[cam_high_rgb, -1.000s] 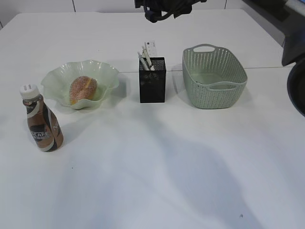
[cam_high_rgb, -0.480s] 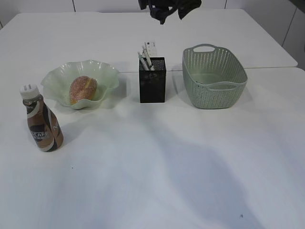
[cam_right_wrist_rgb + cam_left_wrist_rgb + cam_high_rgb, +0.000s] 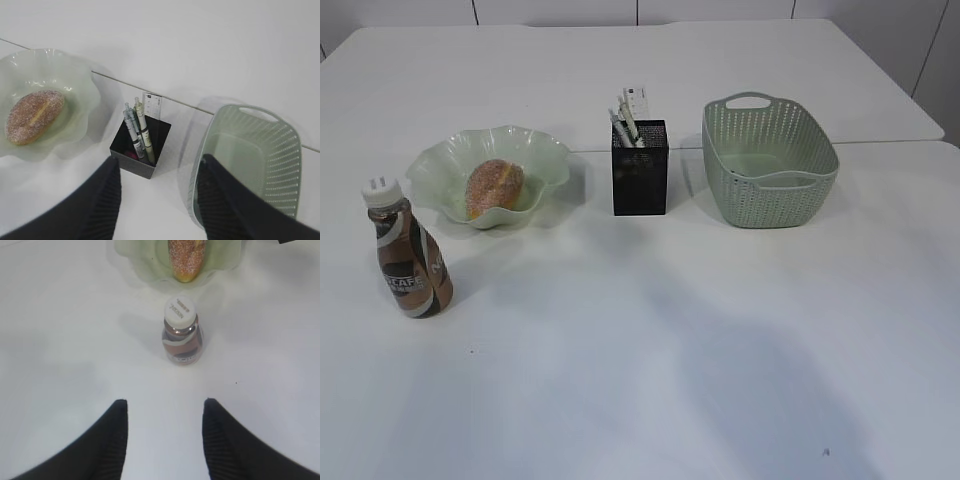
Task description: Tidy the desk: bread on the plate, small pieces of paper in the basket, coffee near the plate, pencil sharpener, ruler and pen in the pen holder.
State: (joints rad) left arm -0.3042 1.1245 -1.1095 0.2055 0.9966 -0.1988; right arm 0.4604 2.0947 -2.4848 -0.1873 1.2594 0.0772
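The bread (image 3: pixel 495 187) lies in the plate (image 3: pixel 435 165). The coffee (image 3: pixel 410 265) stands upright just in front of the plate's left side. Pens (image 3: pixel 137 127) and the clear ruler (image 3: pixel 152 102) stand in the pen holder (image 3: pixel 640 175), with a small pink thing at its bottom that may be the pencil sharpener. The basket (image 3: pixel 770 165) sits to the right; the small pieces of paper are hidden. My left gripper (image 3: pixel 166 405) hangs open above the desk, short of the coffee (image 3: pixel 181 335). My right gripper (image 3: pixel 159 162) is open, high over the pen holder (image 3: pixel 140 150) and basket (image 3: pixel 250 150).
The white desk (image 3: pixel 650 350) has a seam running behind the plate, holder and basket. Neither arm shows in the exterior view. The bread (image 3: pixel 186 260) and the plate (image 3: pixel 135 255) lie beyond the coffee in the left wrist view.
The dark arm parts at the top and right edge of the exterior view have withdrawn out of it. Bread, coffee, pen holder and basket have not moved.
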